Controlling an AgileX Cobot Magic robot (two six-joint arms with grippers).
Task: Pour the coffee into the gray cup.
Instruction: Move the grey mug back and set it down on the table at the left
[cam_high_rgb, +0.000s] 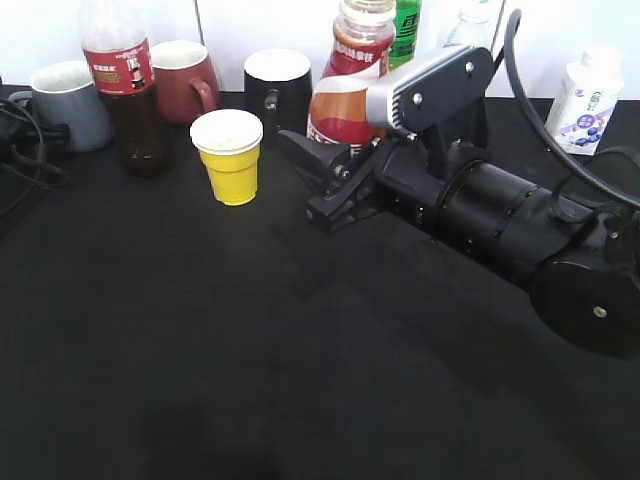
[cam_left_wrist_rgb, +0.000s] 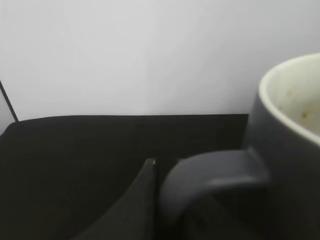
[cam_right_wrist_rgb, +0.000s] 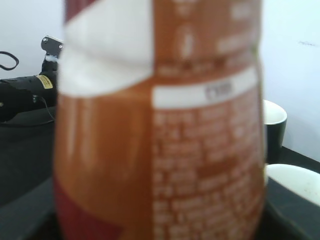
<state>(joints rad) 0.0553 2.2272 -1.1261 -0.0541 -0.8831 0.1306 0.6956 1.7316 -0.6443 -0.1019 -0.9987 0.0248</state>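
The coffee bottle (cam_high_rgb: 343, 105), with light-brown liquid and a red-orange-white label, is held upright above the table in my right gripper, right of centre. My right gripper (cam_high_rgb: 325, 180) reaches in from the right, its fingers against the bottle's sides. The bottle (cam_right_wrist_rgb: 160, 130) fills the right wrist view, blurred. The gray cup (cam_high_rgb: 70, 103) stands at the far left with its handle turned left. In the left wrist view the cup (cam_left_wrist_rgb: 285, 150) is very near, and one finger of my left gripper (cam_left_wrist_rgb: 151, 167) lies just left of the handle. The other finger is hidden.
A tall cola bottle (cam_high_rgb: 125, 90), a dark-red mug (cam_high_rgb: 185, 80) and a black mug (cam_high_rgb: 277, 85) line the back. A yellow paper cup (cam_high_rgb: 231, 155) stands in front of them. A green bottle (cam_high_rgb: 405, 30) and a white bottle (cam_high_rgb: 585, 100) are at the back right.
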